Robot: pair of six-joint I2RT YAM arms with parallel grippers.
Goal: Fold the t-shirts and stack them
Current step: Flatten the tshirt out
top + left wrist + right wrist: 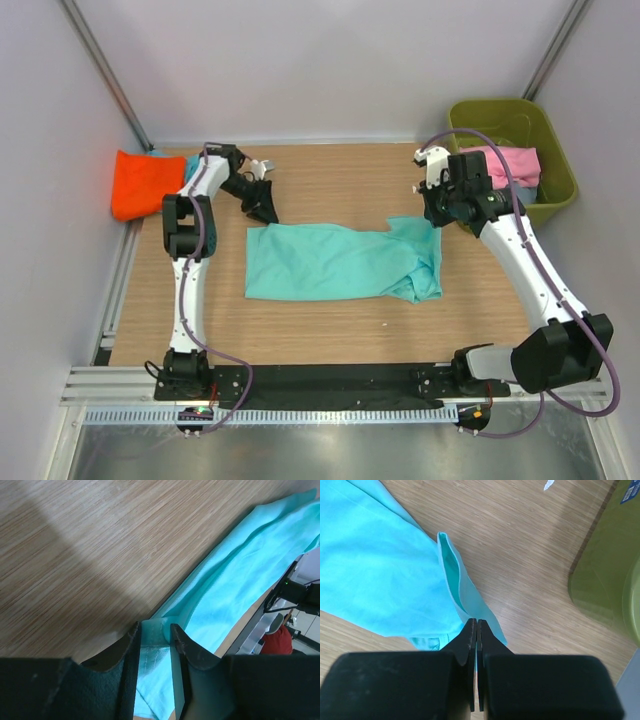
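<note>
On the wooden tabletop (330, 185), finds teal t-shirt (330, 262) flat mid-table, long axis left edge to right edge. Straddles its far-left corner with left gripper (155, 630), jaws partway apart, not clamped. Rests right gripper (477, 623) at far-right corner, fingers pressed together; pinch on cloth unclear.

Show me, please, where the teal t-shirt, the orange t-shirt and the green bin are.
teal t-shirt (330, 262): top view, middle of its flat body.
orange t-shirt (140, 182): top view, centre of the cloth.
green bin (510, 118): top view, inner back wall.
</note>
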